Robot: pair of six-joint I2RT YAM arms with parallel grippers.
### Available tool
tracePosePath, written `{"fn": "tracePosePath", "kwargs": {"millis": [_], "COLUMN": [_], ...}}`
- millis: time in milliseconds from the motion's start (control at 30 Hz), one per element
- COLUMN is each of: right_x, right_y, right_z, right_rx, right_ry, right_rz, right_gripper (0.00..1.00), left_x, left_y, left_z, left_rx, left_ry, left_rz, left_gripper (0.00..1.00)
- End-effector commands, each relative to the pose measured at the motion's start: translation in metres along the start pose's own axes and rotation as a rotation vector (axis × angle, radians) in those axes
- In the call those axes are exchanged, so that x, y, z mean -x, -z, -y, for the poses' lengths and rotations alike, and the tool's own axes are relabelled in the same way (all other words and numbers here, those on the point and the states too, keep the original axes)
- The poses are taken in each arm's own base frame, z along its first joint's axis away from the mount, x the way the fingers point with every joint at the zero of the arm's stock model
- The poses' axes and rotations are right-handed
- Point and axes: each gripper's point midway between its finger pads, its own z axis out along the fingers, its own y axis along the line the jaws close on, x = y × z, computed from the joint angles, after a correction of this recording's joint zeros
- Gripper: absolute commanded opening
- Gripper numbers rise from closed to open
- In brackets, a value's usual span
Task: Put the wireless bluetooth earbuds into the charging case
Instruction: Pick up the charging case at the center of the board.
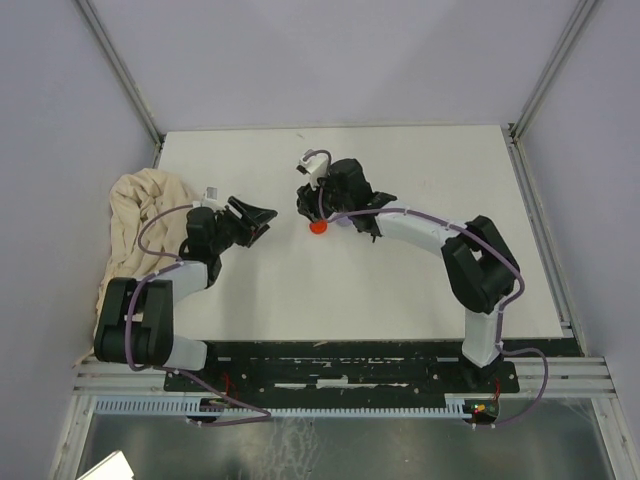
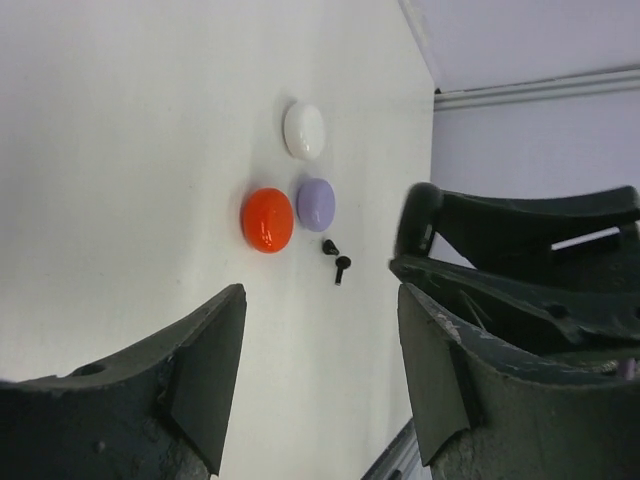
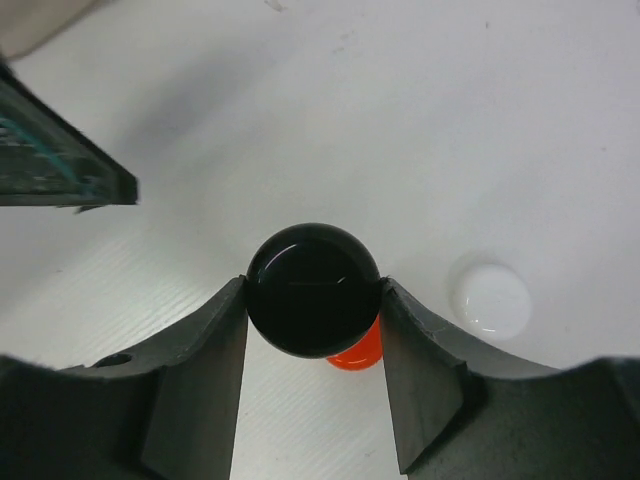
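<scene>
Your right pincer [image 3: 314,300] is clamped on a glossy black charging case [image 3: 312,270], with one finger pressed to each side of it. Behind that case only a sliver of the red case [image 3: 358,357] peeks out. From this wrist view you cannot tell whether the black one rests on the table [image 1: 420,290] or hangs above it. The white case [image 3: 490,300] lies off to one side, apart from both. From above, the right pincer and wrist cover the black case completely, and the red case and part of the lilac case show at their edge.

Your left pincer [image 2: 320,320] stands open with nothing between its fingers and bare table under the gap. Its wrist camera shows the red case and the lilac case [image 2: 316,204] nearly touching, with the white one just beyond them. Two tiny black earbuds [image 2: 342,267] lie on the table close together, just beside the lilac and red cases. They are too small for you to read how each one is turned. The dark bulk of the right pincer fills the right of that view and hides whatever lies behind it.

A crumpled beige cloth [image 1: 140,210] sits at the table's left edge, partly covered by the left arm.
</scene>
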Motion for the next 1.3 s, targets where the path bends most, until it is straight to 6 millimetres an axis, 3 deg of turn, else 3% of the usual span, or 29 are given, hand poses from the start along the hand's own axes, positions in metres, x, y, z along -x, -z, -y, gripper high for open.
{"fn": "tracePosePath", "kwargs": {"millis": [0, 200, 433, 767, 933, 1267], "right_x": [0.041, 0.020, -0.005, -0.017, -0.018, -0.021], "right_y": [0.039, 0.070, 0.087, 0.091, 0.092, 0.095], "right_z": [-0.025, -0.043, -0.050, -0.053, -0.053, -0.055], "right_rx": [0.106, 0.183, 0.199, 0.213, 0.212, 0.220], "right_ry": [0.068, 0.084, 0.069, 0.060, 0.062, 0.068], "right_rz": [0.132, 0.091, 0.034, 0.018, 0.017, 0.016], "right_gripper": [0.15, 0.14, 0.14, 0.14, 0.14, 0.13], "left_x": [-0.011, -0.037, -0.054, -0.091, -0.104, -0.106], "left_y": [-0.003, -0.009, -0.005, -0.011, -0.013, -0.016], "left_z": [0.026, 0.038, 0.052, 0.069, 0.067, 0.068], "left_rx": [-0.134, -0.212, -0.289, -0.332, -0.328, -0.327], "left_ry": [0.015, 0.045, 0.077, 0.051, 0.053, 0.054], "left_rz": [-0.069, -0.130, -0.146, -0.211, -0.240, -0.239], "left_gripper": [0.68, 0.66, 0.65, 0.61, 0.59, 0.52]}}
